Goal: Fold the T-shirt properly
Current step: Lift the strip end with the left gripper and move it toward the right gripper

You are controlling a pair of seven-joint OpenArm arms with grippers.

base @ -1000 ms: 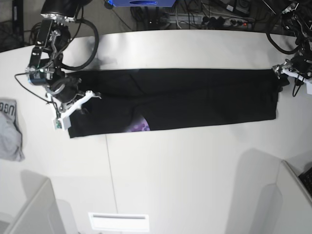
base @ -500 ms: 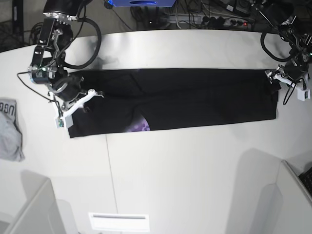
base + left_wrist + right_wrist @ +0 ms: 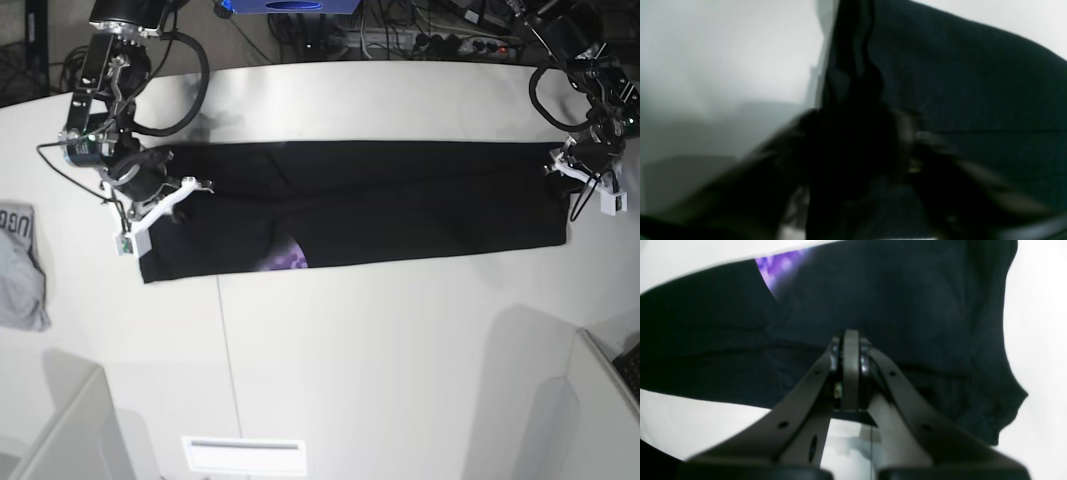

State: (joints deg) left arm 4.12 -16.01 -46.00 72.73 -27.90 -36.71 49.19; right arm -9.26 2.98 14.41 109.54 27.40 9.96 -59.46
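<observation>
T-shirt (image 3: 400,205) folded in long band across white table (image 3: 380,360). Right gripper (image 3: 850,340) closed over cloth; left gripper (image 3: 578,182) at opposite end, state unclear. Grey garment (image 3: 20,265) near table edge, well apart.

A small grey lettered garment (image 3: 20,265) lies at the white table's (image 3: 380,360) edge, cables (image 3: 420,35) behind.

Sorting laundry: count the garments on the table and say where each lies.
2. The T-shirt lies stretched across the table's middle; a grey garment sits at the base view's left edge, partly cut off.
</observation>
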